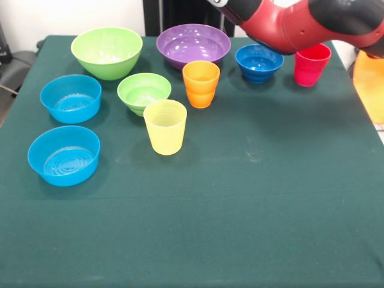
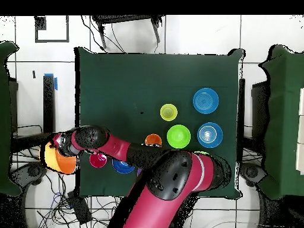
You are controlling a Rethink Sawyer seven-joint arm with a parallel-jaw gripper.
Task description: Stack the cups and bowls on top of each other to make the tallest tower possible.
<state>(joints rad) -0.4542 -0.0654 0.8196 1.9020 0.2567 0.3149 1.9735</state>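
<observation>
Here your arm [image 1: 300, 24] reaches off the table [image 1: 240, 198] with the orange bowl [image 2: 59, 160] held in the closed gripper. Cups and other bowls stand apart, unstacked: red cup [image 1: 311, 64] beside dark blue bowl [image 1: 259, 62].

Your robot's arm [image 1: 294, 24] is built of thick rounded links in glossy red with black sections at the joints; from overhead the same arm [image 2: 172, 178] shows a wide black patch on its bulkiest segment, and its far end is perhaps black too
</observation>
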